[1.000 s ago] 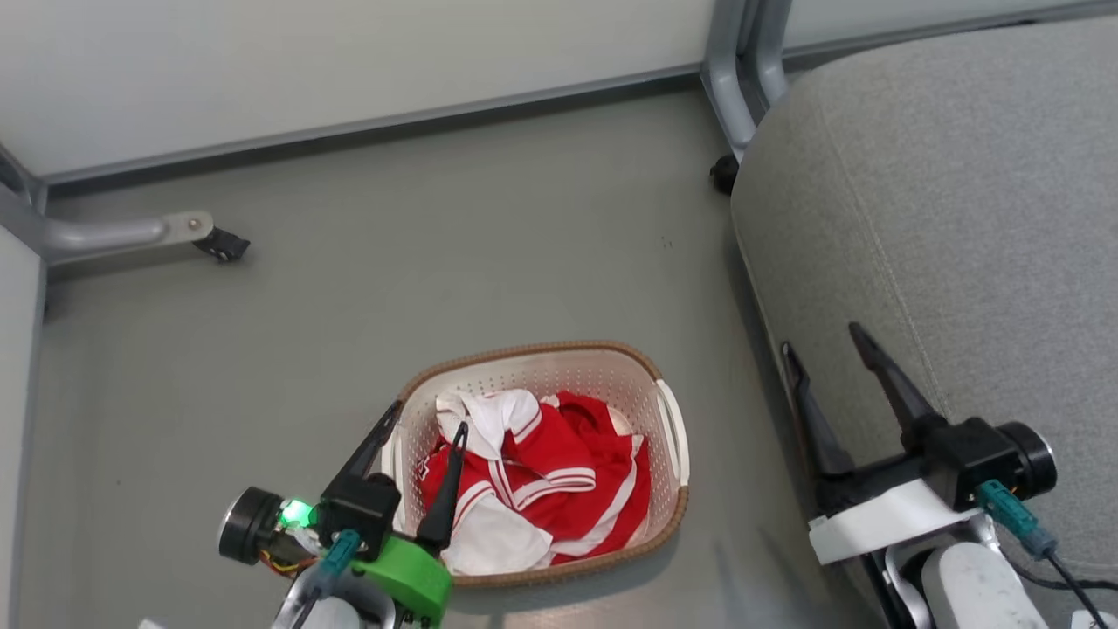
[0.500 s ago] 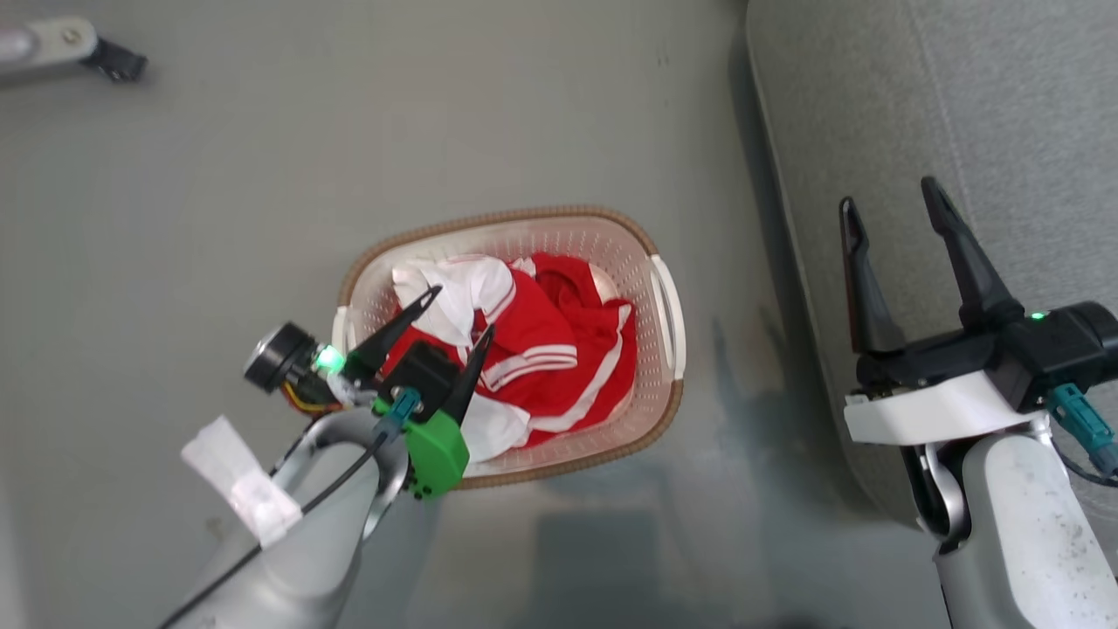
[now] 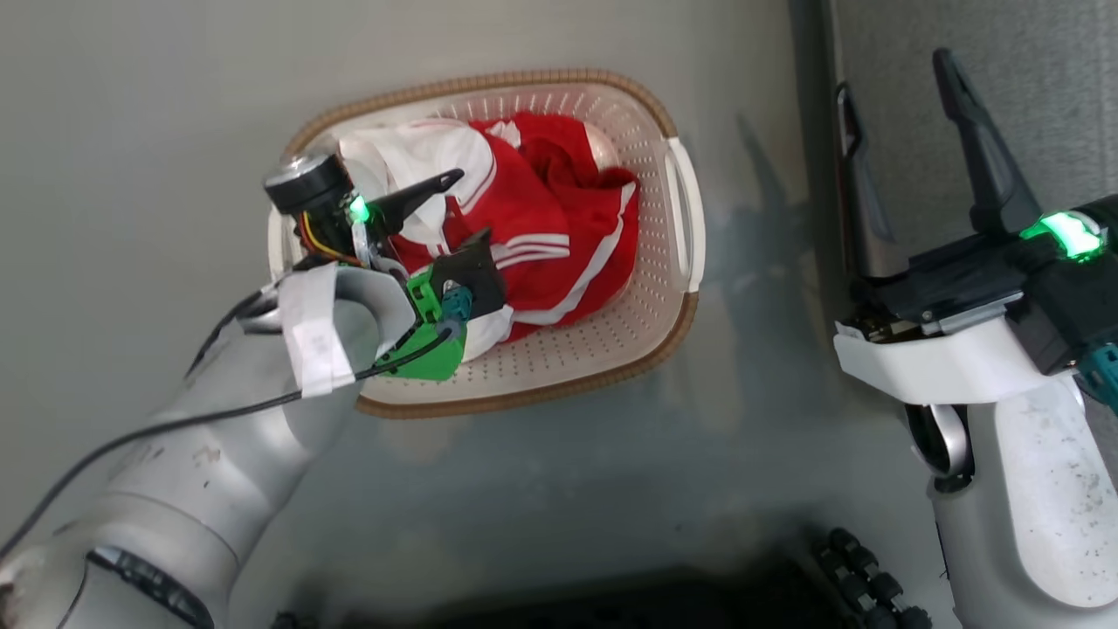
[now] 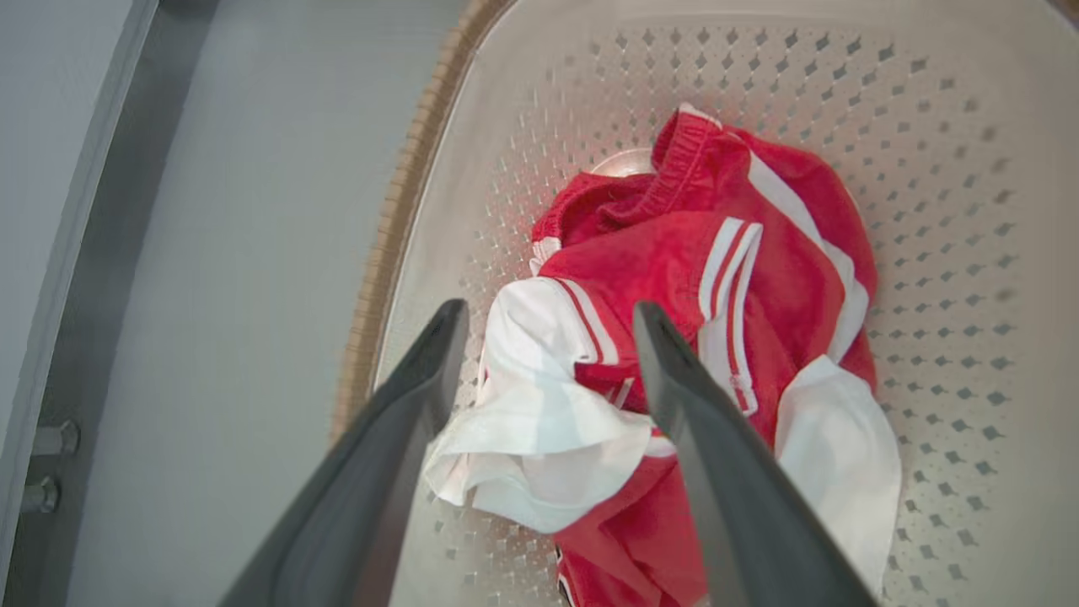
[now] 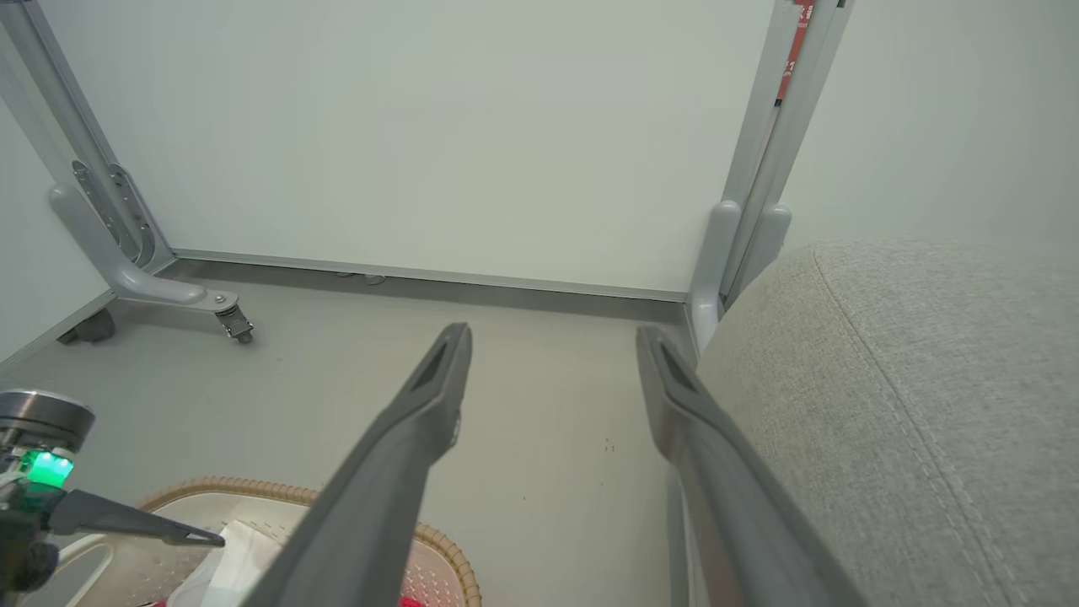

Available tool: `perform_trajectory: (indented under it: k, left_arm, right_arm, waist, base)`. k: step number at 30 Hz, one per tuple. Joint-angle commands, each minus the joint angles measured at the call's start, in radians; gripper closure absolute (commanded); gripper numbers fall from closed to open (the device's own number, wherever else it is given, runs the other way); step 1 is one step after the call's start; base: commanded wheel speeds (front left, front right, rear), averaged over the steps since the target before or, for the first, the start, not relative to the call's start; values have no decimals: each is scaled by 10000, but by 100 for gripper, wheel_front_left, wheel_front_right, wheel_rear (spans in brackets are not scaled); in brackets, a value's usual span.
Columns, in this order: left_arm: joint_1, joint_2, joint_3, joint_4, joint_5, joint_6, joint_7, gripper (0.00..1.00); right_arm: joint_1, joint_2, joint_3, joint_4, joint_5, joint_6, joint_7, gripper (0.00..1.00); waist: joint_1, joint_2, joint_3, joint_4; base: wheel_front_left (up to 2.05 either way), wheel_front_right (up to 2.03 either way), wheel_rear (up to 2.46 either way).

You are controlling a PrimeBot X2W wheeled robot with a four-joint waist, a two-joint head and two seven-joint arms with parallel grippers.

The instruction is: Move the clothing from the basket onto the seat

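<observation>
The cream basket (image 3: 524, 397) with its brown rim stands on the floor, holding crumpled red clothing (image 3: 541, 218) with white stripes and panels. My left gripper (image 3: 467, 208) is open and reaches into the basket from its left side. In the left wrist view the left gripper (image 4: 550, 308) straddles a white panel of the clothing (image 4: 716, 253), close above it; I cannot tell if it touches. My right gripper (image 3: 893, 72) is open and empty, hanging over the edge of the grey seat (image 3: 1048, 105). The right wrist view has the right gripper (image 5: 554, 330) beside the seat (image 5: 910, 405).
Grey floor (image 3: 175, 131) surrounds the basket. A panel wall stands behind, with a castered foot (image 5: 228, 316) at the left and an upright post (image 5: 759, 194) next to the seat. Dark parts of my base (image 3: 865, 577) are at the head view's bottom.
The head camera has tilted down, shifting the whole picture. My left gripper has moved from the basket's left rim to over the clothing inside. The right gripper stays open by the seat.
</observation>
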Motion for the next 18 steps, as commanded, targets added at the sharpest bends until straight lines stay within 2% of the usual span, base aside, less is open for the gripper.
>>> perform_trajectory:
  k: [1,5,10,12,18]
  left_arm:
    - [-435,18,-323,175,106,-20,-36,0]
    - [-1345,-100,-1436,801,404,-21,-36,0]
    - [-2207,-347,-2286,1794,672,-21,-36,0]
    - [-2456,-443,-2515,2195,829,-19,1,0]
    - [-2986,-683,-2774,2919,1087,407,847,0]
  right_arm:
    - [-184,-31,-1,-123,43,-3,-24,0]
    - [-323,-33,-68,-358,52,-3,-24,0]
    - [-438,-29,-40,-455,116,-3,-24,0]
    - [-475,-33,-48,-477,163,-3,-24,0]
    - [-556,-29,2,-525,415,-3,-24,0]
  waist:
    - [-2,0,1209,-93]
    - [-2,0,1752,-69]
    - [-2,0,2224,-129]
    - [-2,0,2342,-166]
    - [-2,0,2757,-337]
  base:
    - [0,0,0]
    - [0,0,0]
    - [0,0,0]
    - [0,0,0]
    - [0,0,0]
